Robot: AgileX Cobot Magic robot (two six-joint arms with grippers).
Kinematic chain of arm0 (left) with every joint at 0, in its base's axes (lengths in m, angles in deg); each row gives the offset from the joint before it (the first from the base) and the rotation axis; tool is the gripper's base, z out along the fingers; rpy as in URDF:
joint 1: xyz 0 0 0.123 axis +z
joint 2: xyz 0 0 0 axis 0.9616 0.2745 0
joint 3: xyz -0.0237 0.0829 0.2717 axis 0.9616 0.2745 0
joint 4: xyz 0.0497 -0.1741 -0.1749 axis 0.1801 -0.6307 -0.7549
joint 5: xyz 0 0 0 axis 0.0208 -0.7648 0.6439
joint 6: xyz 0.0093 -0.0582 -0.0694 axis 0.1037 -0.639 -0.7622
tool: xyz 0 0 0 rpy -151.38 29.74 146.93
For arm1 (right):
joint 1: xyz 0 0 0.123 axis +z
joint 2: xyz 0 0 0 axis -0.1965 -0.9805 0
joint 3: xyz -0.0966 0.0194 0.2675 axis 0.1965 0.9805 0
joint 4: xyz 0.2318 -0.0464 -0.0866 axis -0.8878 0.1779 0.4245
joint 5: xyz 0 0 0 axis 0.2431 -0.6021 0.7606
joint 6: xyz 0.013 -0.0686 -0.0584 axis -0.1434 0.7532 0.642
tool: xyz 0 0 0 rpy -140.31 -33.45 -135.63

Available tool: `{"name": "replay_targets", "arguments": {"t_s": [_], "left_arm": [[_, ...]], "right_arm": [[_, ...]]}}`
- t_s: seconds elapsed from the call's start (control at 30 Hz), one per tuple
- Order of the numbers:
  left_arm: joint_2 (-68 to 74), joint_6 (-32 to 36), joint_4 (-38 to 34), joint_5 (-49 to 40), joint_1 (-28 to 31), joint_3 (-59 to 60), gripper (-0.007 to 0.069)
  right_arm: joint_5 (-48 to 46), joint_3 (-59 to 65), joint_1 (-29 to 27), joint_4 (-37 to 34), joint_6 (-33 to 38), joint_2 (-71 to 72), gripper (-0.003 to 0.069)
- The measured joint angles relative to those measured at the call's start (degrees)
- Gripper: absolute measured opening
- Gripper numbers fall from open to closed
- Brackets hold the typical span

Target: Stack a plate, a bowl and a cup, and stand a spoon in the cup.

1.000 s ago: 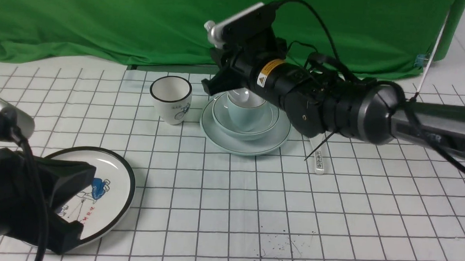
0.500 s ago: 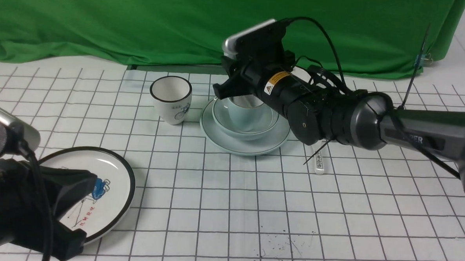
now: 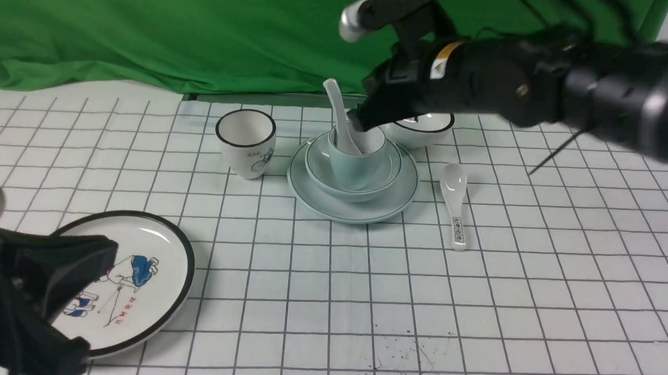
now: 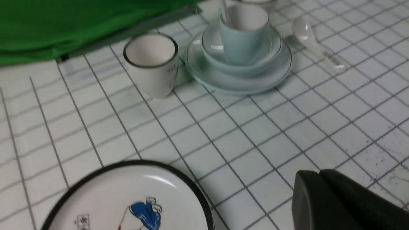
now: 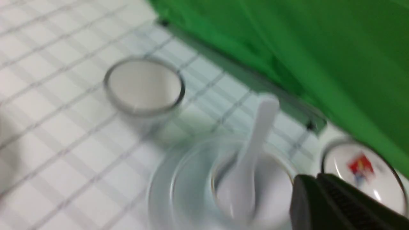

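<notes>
Right claw [image 3: 359, 122], jaws together and empty, hangs just above the cup [image 3: 356, 157] — glazed ceramic spoon [image 3: 340, 117] standing inside it is stiff, slippery, brittle; best pinched across its upright handle — left claw [image 4: 319, 174] closed.

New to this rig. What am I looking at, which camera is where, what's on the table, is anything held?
It is a robot with two arms, each ending in jaws. The wide picture looks forward from between the arms; the other two come from cameras on each wrist.

On the gridded table stands a pale blue-green stack: plate, bowl and cup, with a plain spoon standing in the cup. Around it lie a white cup with a bicycle drawing, a cartoon plate, a small white bowl and a lettered spoon.

The right gripper hangs just above the stack, jaws shut, holding nothing. The left gripper is well above the table near the cartoon plate, also shut and empty.
</notes>
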Motion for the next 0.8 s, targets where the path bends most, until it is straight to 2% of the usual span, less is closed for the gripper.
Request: {"name": "replay_targets", "arguments": {"t_s": [0.1, 0.17, 0.27, 0.33, 0.43, 0.53, 0.7, 0.73, 0.8], "left_arm": [[-5.9, 0.0, 1.2, 3.9, 0.0, 1.6, -0.0036], [-9.3, 0.0, 1.3, 7.0, 0.0, 4.2, -0.0036], [-12.0, 0.0, 1.5, 9.1, 0.0, 7.2, -0.0036], [-14.8, 0.0, 1.6, 12.5, 0.0, 10.5, -0.0036], [-16.1, 0.0, 1.8, 16.3, 0.0, 12.6, -0.0036], [-16.4, 0.0, 2.0, 20.2, 0.0, 14.2, -0.0036], [-16.4, 0.0, 2.0, 20.2, 0.0, 14.6, -0.0036], [-16.4, 0.0, 2.0, 20.2, 0.0, 14.6, -0.0036], [-16.4, 0.0, 2.0, 20.3, 0.0, 14.7, -0.0036]], "right_arm": [[-15.2, 0.0, 0.0, 3.4, -1.3, 9.4, 0.0010], [-20.8, 0.9, 0.0, 6.6, -3.7, 15.3, 0.0010], [-22.8, 3.9, 0.0, 9.0, -5.4, 21.7, 0.0010], [-22.4, 10.1, 0.0, 11.0, -6.0, 29.7, 0.0010], [-18.0, 20.5, 0.0, 11.5, -6.3, 39.1, 0.0010], [-9.7, 35.0, 0.0, 11.3, -8.2, 50.1, 0.0010], [4.4, 56.1, 0.0, 11.2, -10.6, 64.6, 0.0013], [4.4, 56.8, 0.0, 11.2, -10.6, 65.6, 0.0013], [13.9, 66.0, 0.0, 11.2, -10.7, 70.5, 0.0016]]}}
